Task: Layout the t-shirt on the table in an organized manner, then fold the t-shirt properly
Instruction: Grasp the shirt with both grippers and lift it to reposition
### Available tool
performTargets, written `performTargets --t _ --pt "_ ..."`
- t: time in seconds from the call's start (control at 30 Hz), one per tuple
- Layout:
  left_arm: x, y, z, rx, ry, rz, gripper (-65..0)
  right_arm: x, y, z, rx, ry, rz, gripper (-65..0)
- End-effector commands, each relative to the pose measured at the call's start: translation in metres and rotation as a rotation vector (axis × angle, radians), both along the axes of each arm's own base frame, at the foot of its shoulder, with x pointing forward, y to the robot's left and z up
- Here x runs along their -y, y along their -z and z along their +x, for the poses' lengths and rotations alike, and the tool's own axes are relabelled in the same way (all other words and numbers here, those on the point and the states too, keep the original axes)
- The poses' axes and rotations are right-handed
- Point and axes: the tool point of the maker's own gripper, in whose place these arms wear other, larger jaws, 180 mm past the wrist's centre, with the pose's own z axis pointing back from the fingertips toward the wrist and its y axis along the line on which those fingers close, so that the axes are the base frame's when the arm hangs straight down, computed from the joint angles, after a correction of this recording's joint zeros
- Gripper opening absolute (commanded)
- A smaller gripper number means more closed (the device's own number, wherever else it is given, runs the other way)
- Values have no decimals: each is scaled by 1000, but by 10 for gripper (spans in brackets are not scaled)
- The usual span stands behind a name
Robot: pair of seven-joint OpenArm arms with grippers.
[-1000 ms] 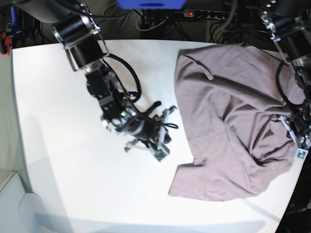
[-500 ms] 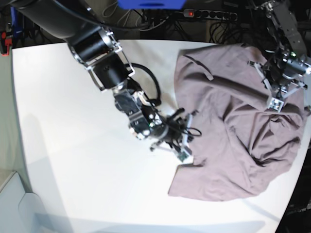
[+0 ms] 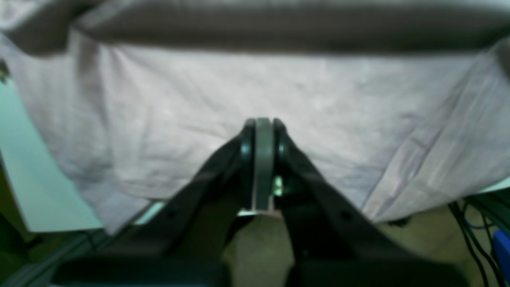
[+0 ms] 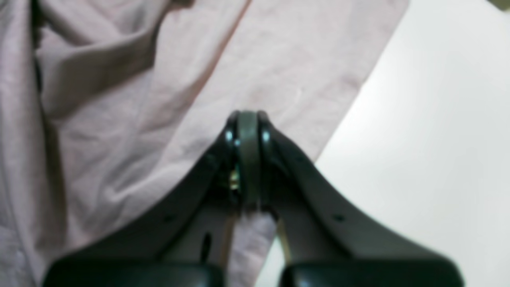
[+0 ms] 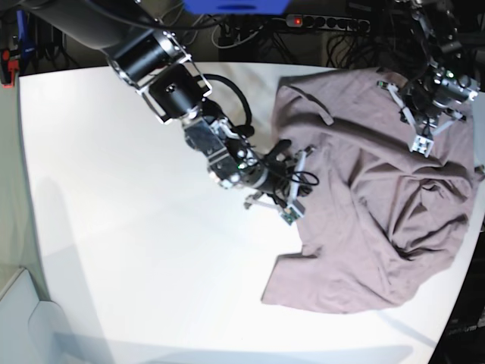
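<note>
Right gripper (image 5: 297, 205) moved onto t-shirt (image 5: 364, 197); white table (image 5: 114, 227), cables behind

No legible text, labels, brands, numbers or signs in any view. T-shirt (image 5: 371, 182) plain, no print. Table (image 5: 114, 227) unmarked. Both wrist views too blurred to resolve any lettering on the gripper parts. Blue object at 12 o'clock edge of the base view (image 5: 235, 6) shows no readable marking.
</note>
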Motion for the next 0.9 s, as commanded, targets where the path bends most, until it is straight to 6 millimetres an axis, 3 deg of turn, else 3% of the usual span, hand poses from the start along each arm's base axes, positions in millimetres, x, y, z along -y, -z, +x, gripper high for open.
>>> performTargets --t 0.0,0.1,0.17,0.33,0.43,0.57,0.7,0.87 --pt "-3 -11 16 55 4 4 -646 20 10 3 -16 -8 -85 -650" --pt "-2 -1 22 46 -7 -29 -646 56 14 1 -10 22 -126 -650" --pt "5 4 33 80 -10 -75 -646 75 4 1 16 53 -126 -650" --pt "35 34 52 58 31 -185 -646 113 -9 -7 58 83 -163 -650" --pt "39 50 53 34 41 -216 -646 144 0 -19 47 81 -234 -650" --pt "31 55 60 36 33 -222 -646 180 15 -45 20 72 -310 -650" --pt "22 46 75 66 33 -200 -646 195 18 -78 11 43 -334 -650" --pt "6 27 102 103 44 -109 -646 176 1 -127 18 -15 -279 -650"
